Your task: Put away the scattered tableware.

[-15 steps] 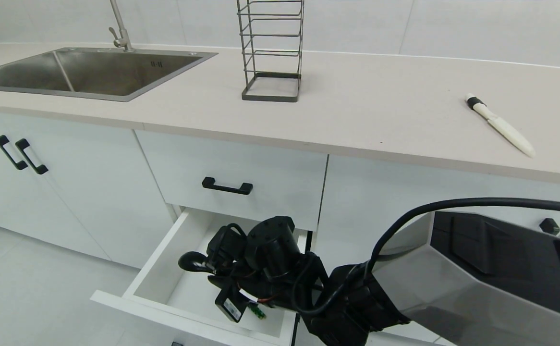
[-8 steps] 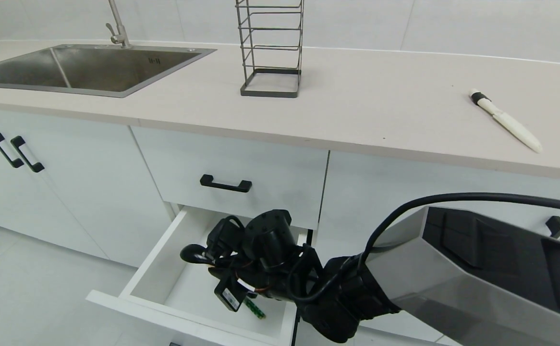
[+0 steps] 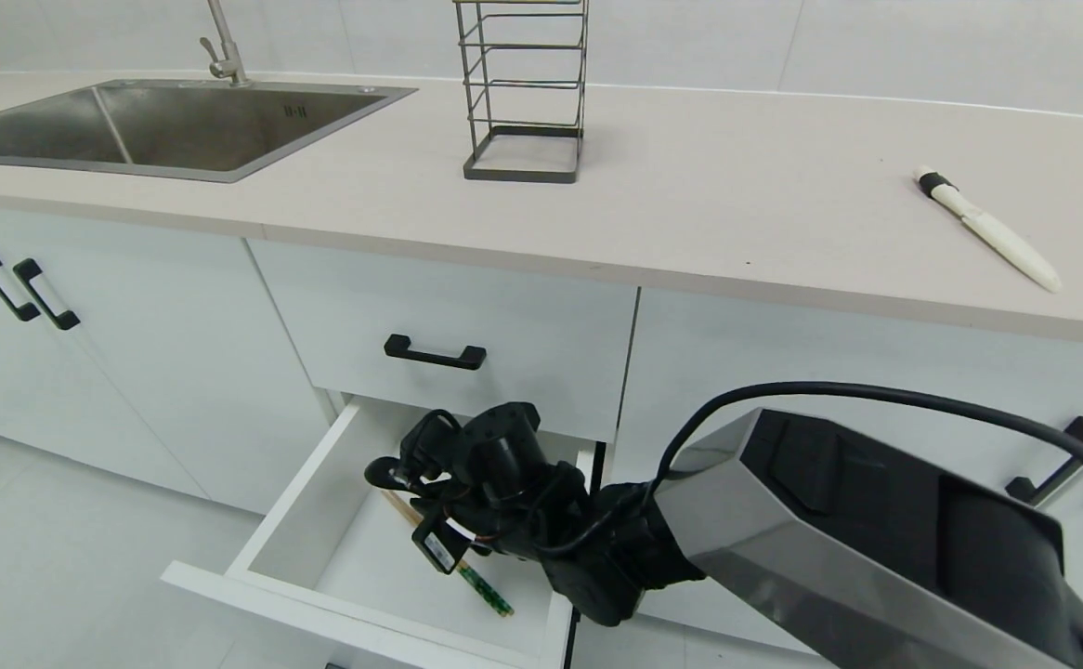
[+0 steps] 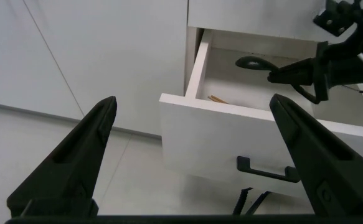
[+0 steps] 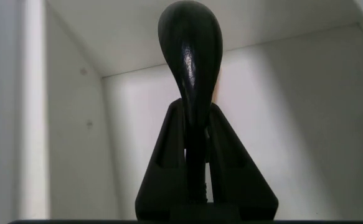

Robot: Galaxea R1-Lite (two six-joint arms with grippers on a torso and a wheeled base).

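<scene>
A black spoon (image 3: 380, 474) (image 5: 190, 56) is held over the inside of the open white drawer (image 3: 319, 602), its bowl pointing left. My right gripper (image 3: 409, 484) (image 5: 193, 127) is shut on the spoon's handle. The left wrist view takes in that same spoon (image 4: 251, 62) and the right gripper (image 4: 304, 72) above the drawer (image 4: 231, 124). A pair of wooden chopsticks (image 3: 483, 588) with green ends lies on the drawer floor, partly under the gripper. On the counter at the far right lies a white knife (image 3: 987, 229). My left gripper (image 4: 193, 155) is open, out in front of the drawer.
A wire rack (image 3: 523, 102) stands at the back of the counter (image 3: 709, 195), and a steel sink (image 3: 161, 125) lies to its left. A shut drawer with a black handle (image 3: 435, 353) sits right above the open one. Cupboard doors flank both sides.
My right gripper has carried the spoon farther into the drawer and a little lower. More of the chopsticks shows beneath it. The head camera has shifted slightly.
</scene>
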